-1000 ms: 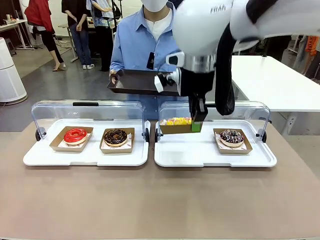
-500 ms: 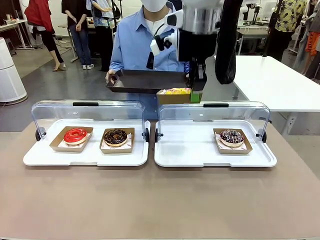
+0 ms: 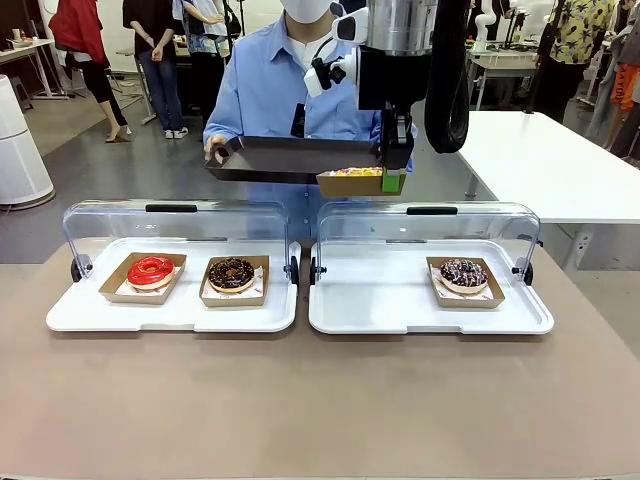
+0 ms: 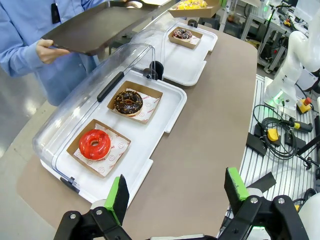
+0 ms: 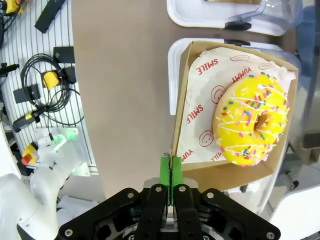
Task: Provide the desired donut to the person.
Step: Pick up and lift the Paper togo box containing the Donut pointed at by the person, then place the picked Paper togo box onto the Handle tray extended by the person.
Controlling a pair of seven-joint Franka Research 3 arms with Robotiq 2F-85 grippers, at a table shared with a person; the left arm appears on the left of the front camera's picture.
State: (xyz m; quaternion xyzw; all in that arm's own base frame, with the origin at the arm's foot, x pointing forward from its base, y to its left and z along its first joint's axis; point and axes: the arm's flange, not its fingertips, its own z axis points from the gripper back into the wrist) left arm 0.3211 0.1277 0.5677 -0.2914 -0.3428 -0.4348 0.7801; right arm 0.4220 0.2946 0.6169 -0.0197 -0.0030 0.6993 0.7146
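Note:
A yellow sprinkled donut (image 5: 252,125) lies on printed paper in a brown cardboard tray (image 5: 200,100). My right gripper (image 5: 170,167) is shut on that tray's edge. In the front view the right gripper (image 3: 393,180) holds the cardboard tray (image 3: 350,185) with the yellow donut (image 3: 355,172) high over the table's far side. It hangs at the right end of a black serving tray (image 3: 285,158). The person (image 3: 265,90) in a light blue shirt holds that black tray out. My left gripper (image 4: 175,192) is open over the near left part of the table.
Two white trays with raised clear lids stand side by side. The left white tray (image 3: 170,315) holds a red donut (image 3: 151,269) and a chocolate donut (image 3: 232,272). The right white tray (image 3: 390,310) holds a sprinkled chocolate donut (image 3: 463,272). Brown tabletop lies in front.
My right gripper has lifted the yellow donut's cardboard tray off the right white tray and carried it up and away to the person's black tray. The left gripper stays open.

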